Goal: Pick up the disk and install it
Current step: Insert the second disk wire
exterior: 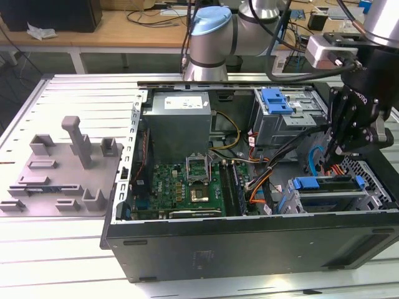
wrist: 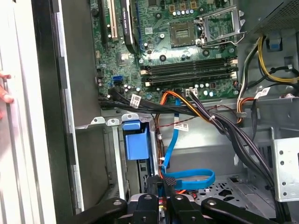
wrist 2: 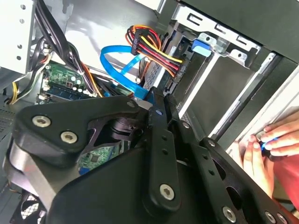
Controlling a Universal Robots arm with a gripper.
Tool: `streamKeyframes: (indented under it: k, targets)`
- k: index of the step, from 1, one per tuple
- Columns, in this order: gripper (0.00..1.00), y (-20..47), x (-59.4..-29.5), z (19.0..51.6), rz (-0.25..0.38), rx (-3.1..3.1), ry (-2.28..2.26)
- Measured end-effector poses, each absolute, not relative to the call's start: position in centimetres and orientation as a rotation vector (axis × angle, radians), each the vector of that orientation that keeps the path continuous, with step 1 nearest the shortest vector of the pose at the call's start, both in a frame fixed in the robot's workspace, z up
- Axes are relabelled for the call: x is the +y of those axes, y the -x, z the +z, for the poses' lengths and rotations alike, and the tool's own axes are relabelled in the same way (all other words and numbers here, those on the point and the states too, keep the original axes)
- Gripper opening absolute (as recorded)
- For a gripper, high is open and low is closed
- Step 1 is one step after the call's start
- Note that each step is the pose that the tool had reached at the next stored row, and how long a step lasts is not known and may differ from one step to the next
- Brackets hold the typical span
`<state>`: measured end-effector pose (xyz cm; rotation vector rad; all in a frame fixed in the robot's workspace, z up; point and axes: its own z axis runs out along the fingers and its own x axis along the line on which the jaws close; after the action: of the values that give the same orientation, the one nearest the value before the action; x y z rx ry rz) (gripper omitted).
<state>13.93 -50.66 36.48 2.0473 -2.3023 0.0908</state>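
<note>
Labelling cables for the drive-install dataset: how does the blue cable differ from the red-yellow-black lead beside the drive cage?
Colour: the blue cable is one solid colour, while the power lead mixes red, yellow, orange and black.
Build: the blue cable is a single flat band; the power lead is several separate round wires.
Pose: the blue cable curls into a loop; the power lead bends gently from a black connector.
Both lie inside the open case near the drive cage.
</note>
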Motion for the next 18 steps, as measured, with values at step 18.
streamKeyframes:
  k: [18]
  targets:
    - [0.16, -14.4, -52.4, 36.5, 0.04, -2.325, -2.068]
